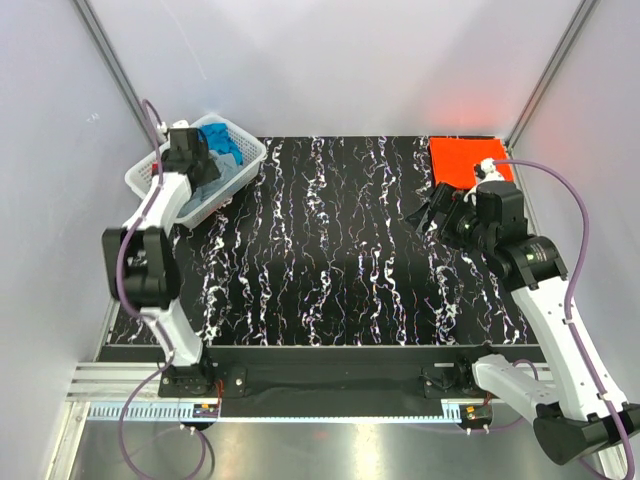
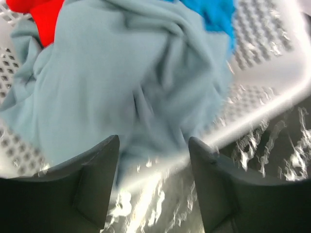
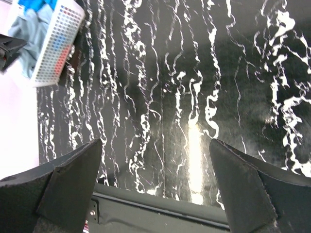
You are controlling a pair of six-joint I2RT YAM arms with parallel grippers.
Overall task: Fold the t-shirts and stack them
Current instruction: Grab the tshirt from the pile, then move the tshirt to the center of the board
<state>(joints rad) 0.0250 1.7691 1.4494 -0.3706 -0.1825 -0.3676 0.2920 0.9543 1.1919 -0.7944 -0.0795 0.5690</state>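
A white basket [image 1: 250,150] at the far left holds a crumpled grey-blue t-shirt [image 1: 226,181], a bright blue t-shirt [image 1: 222,140] and, in the left wrist view, a red t-shirt [image 2: 39,12]. My left gripper [image 1: 196,165] hovers over the basket, open and empty, its jaws just above the near edge of the grey-blue shirt [image 2: 121,73]. An orange-red t-shirt [image 1: 468,158] lies folded flat at the far right corner. My right gripper [image 1: 432,215] is open and empty above the table, just in front of the orange-red shirt.
The table [image 1: 330,250] is black with white veining. White walls enclose it on three sides. The right wrist view shows the basket [image 3: 56,43] far off at the upper left and the table's near edge rail [image 3: 160,206].
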